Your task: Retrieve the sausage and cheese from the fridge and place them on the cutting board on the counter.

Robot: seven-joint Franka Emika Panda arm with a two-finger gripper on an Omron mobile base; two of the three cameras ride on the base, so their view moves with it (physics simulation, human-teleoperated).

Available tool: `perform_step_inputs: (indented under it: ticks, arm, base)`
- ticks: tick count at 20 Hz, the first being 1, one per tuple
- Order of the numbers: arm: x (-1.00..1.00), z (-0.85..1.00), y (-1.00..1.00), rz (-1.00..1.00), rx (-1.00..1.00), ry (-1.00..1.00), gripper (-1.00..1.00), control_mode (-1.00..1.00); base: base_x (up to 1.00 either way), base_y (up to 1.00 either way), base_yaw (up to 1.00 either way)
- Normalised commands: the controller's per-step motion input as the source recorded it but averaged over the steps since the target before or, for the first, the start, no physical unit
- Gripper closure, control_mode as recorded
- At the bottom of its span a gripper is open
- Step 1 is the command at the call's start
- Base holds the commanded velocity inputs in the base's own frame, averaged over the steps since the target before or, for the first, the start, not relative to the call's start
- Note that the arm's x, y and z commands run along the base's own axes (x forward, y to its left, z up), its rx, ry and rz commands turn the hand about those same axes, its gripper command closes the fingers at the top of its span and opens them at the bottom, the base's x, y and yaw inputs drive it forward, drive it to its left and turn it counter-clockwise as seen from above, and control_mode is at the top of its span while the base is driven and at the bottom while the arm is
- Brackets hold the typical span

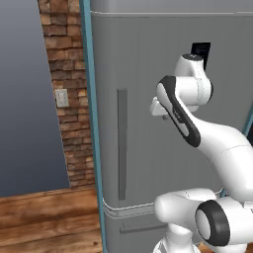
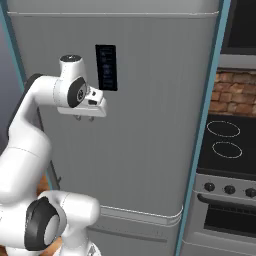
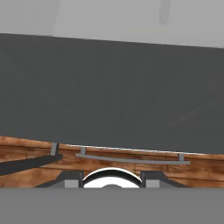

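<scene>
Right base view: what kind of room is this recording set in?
A rendered home kitchen, most likely. A tall grey fridge, door shut, stands in front of the robot, a stove with cooktop rings and knobs sits beside it, and there is a brick wall and a wood floor.

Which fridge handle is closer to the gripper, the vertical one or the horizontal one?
The long vertical handle on the upper door; the horizontal drawer handle sits far below the gripper.

Brick wall [image 1: 69, 99] climbs at nine o'clock, a pale switch plate [image 1: 62, 98] set in it. Wooden floor [image 1: 47, 220] spreads at seven o'clock. Over at three o'clock in the right base view, a black stove [image 2: 227, 145] shows two ring burners, with round knobs [image 2: 229, 189] below and a brick backsplash [image 2: 234, 92] above.
</scene>
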Motion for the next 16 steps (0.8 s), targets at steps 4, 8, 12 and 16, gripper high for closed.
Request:
perform_step_inputs:
  ticks: [4,8,12,16]
  arm:
    - [0.00,0.00,0.00,0.00,0.00,0.00,-1.00,1.00]
    - [0.00,0.00,0.00,0.00,0.00,0.00,-1.00,1.00]
    - [0.00,0.00,0.00,0.00,0.00,0.00,-1.00,1.00]
    - [0.00,0.00,0.00,0.00,0.00,0.00,-1.00,1.00]
  base:
    - [0.00,0.06,0.00]
    - [-0.32,0.52,0.00]
    - [-0.67,0.45,0.00]
    - [-0.86,0.31,0.00]
